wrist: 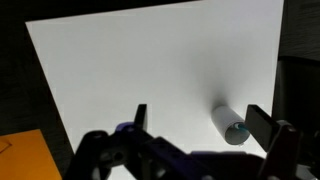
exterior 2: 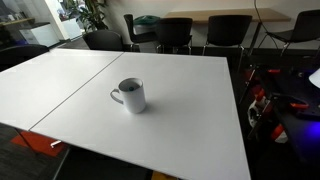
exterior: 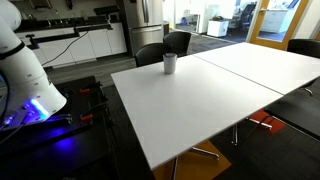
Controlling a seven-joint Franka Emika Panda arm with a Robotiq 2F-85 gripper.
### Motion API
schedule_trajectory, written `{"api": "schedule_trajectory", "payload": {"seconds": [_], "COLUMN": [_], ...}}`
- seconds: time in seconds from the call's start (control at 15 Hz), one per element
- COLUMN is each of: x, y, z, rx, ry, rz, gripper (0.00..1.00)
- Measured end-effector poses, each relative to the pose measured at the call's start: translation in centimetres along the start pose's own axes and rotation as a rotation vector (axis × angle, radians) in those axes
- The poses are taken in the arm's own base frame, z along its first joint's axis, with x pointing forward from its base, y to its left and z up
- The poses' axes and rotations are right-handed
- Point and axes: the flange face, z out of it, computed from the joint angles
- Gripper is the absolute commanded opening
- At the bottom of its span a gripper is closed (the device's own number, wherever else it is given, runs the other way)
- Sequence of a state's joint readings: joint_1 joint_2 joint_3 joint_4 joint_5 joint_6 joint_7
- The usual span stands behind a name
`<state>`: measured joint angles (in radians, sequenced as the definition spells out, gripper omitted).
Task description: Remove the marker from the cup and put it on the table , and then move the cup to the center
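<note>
The cup (exterior: 170, 63) is a small light grey mug standing upright on the white table (exterior: 200, 100) near its far edge. It also shows in an exterior view (exterior 2: 130, 96) with its handle to the left. In the wrist view the cup (wrist: 226, 120) is seen from high above. A dark bluish bit at its mouth looks like the marker (wrist: 238, 129). The marker can be made out in one exterior view. My gripper (wrist: 200, 122) is open and empty, well above the table, with the cup just inside its right finger in the picture.
The table is two white tops joined by a seam (exterior 2: 70, 95). Black chairs (exterior: 165, 47) stand at the far edge near the cup, and more chairs (exterior 2: 175, 30) are beyond it. The robot's white base (exterior: 30, 85) is beside the table. An orange patch (wrist: 25, 155) lies below the table edge.
</note>
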<state>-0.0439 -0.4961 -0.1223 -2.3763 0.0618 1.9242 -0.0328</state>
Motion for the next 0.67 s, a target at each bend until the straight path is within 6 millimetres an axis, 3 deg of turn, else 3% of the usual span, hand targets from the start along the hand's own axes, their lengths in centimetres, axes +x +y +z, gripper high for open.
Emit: {"api": "schedule_trajectory", "payload": {"seconds": [0.27,0.67], "x": [0.7,3.8], "y": [-0.2,-1.9], "z": [-0.2,0.9], "rx": [-0.023,-0.077], "ry": [0.046,0.101], "rz": [-0.012,-0.067], "gripper": [1.00,1.00]}}
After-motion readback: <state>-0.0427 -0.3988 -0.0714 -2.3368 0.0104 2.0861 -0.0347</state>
